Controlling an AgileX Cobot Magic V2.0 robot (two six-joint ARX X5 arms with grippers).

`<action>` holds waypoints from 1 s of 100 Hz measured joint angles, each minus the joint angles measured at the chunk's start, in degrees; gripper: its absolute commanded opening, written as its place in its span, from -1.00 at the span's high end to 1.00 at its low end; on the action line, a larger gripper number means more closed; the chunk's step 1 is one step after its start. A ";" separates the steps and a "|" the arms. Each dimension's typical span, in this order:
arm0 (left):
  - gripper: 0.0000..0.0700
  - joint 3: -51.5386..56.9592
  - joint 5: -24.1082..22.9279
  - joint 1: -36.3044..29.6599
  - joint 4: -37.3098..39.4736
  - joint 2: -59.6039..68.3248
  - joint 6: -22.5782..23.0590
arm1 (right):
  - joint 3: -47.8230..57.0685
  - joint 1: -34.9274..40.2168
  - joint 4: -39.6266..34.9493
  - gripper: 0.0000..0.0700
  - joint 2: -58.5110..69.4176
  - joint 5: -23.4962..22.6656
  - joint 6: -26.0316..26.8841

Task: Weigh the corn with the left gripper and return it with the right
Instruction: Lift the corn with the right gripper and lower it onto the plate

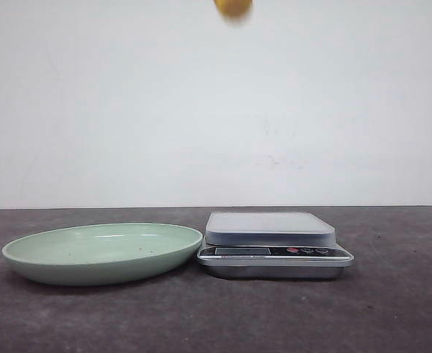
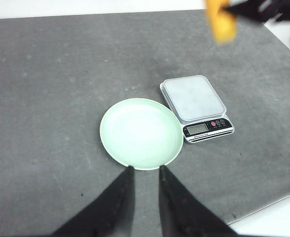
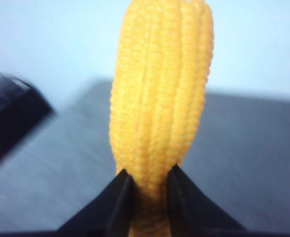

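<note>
The corn (image 3: 160, 89), a yellow cob with rows of kernels, stands up between the black fingers of my right gripper (image 3: 149, 173), which is shut on its lower end. It hangs high in the air: only its blurred tip (image 1: 234, 7) shows at the top edge of the front view. In the left wrist view the corn (image 2: 222, 22) hovers beyond the scale with the dark right arm (image 2: 263, 10) behind it. My left gripper (image 2: 145, 168) is held high above the table, nearly shut with nothing to be seen between its fingers, its tips over the near rim of the plate.
A pale green plate (image 1: 102, 254) lies empty on the dark grey table, also seen from above (image 2: 140, 131). A silver digital scale (image 1: 269, 229) with a bare white platform (image 2: 194, 98) stands just to its right. The table's edge (image 2: 263, 210) runs close by.
</note>
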 measured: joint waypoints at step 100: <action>0.84 0.00 0.02 0.00 0.00 0.02 -0.68 | -0.13 11.69 -5.01 0.98 35.71 -5.95 24.87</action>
